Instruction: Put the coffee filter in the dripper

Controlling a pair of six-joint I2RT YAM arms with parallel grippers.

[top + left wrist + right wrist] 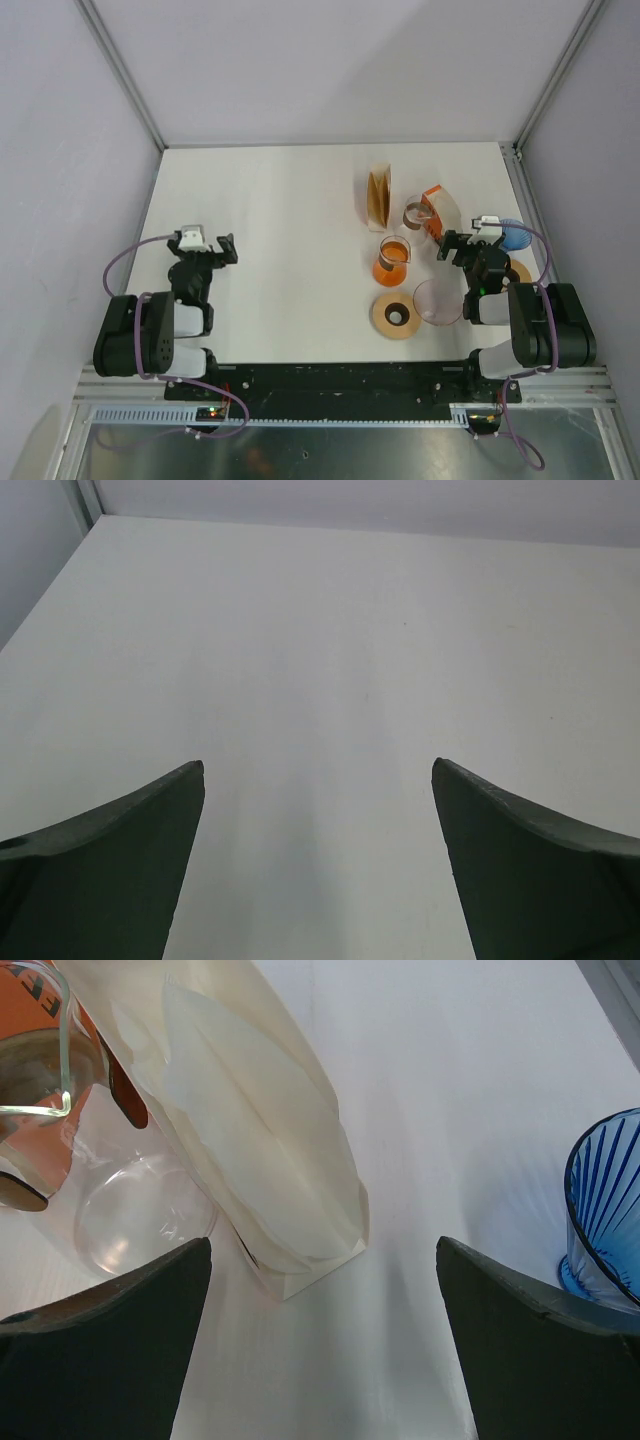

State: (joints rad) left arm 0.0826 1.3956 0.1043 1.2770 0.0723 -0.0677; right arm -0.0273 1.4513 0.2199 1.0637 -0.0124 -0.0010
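Pale grey walls (pixel 330 60) and bare metal frame posts (pixel 120 70) close in a plain white worktop (pixel 290 220), and we see every loose thing gathered in its right half.

The left gripper (pixel 318 764) hangs over bare surface in the left half, toward the near edge. Its two dark fingers (pixel 130 860) are spread wide, and we see nothing between them and nothing touching them.

The right gripper (pixel 324 1242) sits near the right edge, and it too stands fully spread and grips nothing, with only white surface between its fingers (pixel 540 1350).

Just ahead of it and slightly left lies the stack of cream paper coffee filters (pixel 260 1130), which appears to lean inside an open paper carton, apart from both fingers. Ahead on the other side, close to the right edge, stands the blue translucent ribbed cone dripper (pixel 605 1210), upright, with no filter visible in the part that shows.

A clear glass vessel (pixel 140 1210) stands just left of the filters. Nearer the near edge we see a flat tan ring with a hole (pixel 395 315) and, just behind it, an orange translucent vessel (pixel 393 258).
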